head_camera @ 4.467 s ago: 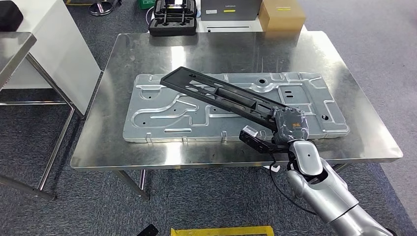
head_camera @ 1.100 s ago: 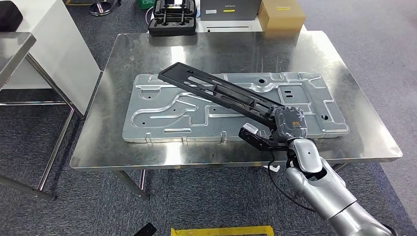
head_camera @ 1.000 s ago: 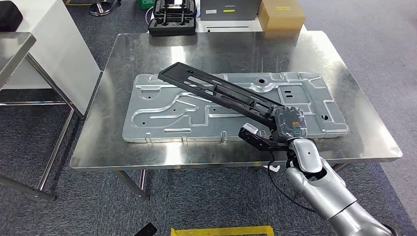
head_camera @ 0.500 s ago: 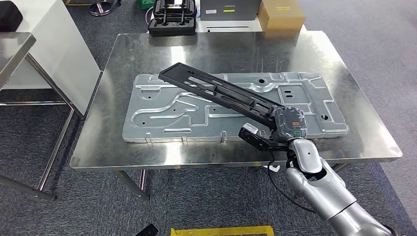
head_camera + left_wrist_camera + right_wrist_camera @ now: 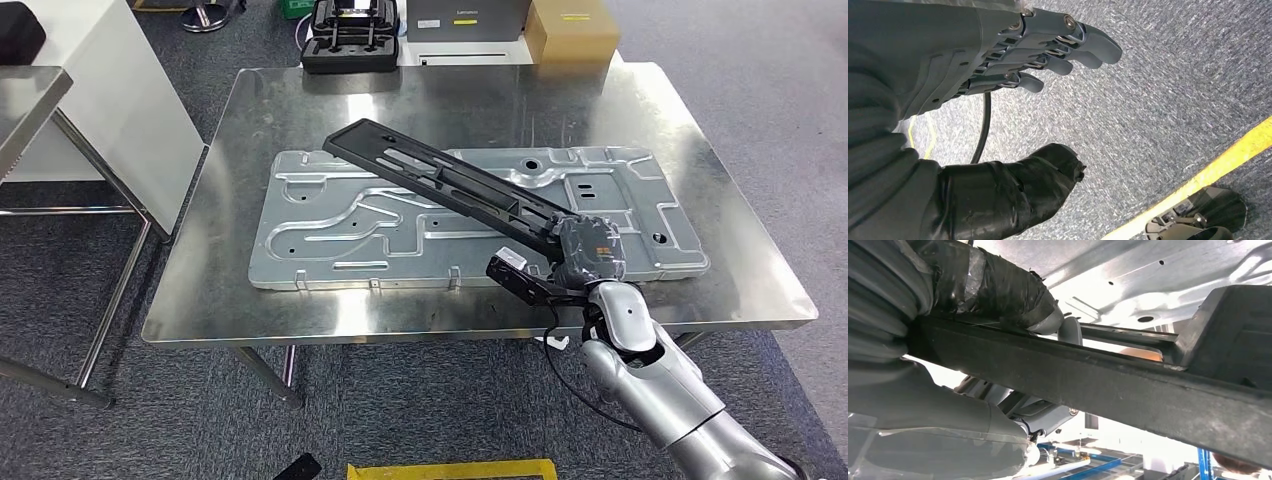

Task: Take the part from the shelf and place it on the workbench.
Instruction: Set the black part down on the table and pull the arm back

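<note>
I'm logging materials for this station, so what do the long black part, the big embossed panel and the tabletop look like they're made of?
The long black part, held by the right hand, looks like matte moulded plastic: dull, no glare, slotted cut-outs. The embossed panel appears to be stamped sheet metal, pale grey satin with pressed channels. The tabletop looks like brushed stainless steel, showing blurred reflections.

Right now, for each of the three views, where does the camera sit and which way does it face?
Head view: high on the body, looking forward and down at the workbench; the right hand grips the black part.
Left wrist view: behind the left hand, facing carpet.
Right wrist view: behind the right hand, looking along the part.
Shared: head and right wrist views both show the part over the metal panel.
</note>
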Tool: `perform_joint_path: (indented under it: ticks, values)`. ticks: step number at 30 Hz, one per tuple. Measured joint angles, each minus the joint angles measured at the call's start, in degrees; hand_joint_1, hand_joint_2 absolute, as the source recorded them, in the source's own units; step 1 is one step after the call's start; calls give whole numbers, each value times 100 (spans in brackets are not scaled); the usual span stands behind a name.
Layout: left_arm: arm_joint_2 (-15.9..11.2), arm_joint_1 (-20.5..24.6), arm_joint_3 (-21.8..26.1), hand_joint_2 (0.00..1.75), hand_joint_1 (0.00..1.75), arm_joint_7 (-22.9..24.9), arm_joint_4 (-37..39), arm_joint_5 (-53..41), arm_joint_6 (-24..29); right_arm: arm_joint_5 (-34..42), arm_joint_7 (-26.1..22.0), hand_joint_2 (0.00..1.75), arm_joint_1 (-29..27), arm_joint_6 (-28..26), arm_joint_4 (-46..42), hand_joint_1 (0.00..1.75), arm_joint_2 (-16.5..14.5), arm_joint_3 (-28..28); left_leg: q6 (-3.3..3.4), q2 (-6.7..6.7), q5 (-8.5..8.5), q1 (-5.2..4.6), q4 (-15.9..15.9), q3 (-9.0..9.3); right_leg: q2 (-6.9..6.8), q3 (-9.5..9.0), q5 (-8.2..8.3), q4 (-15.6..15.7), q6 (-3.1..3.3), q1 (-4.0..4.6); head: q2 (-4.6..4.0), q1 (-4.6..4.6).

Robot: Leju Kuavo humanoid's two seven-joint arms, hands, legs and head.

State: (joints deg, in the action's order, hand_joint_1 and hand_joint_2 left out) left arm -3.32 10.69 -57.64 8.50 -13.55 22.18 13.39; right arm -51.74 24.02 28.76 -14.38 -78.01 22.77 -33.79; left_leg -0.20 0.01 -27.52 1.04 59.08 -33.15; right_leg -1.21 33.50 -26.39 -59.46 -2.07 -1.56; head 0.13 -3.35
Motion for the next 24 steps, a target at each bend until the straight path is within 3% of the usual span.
perform_joint_path:
  ticks: [24]
  values:
    - [0, -31, 0, 175, 0, 13, 8, -127, -25, -77, 6, 175, -3, 31, -88, 175, 8, 0, 0, 1, 0, 0, 0, 2, 2, 1, 0, 0, 0, 0, 0, 0]
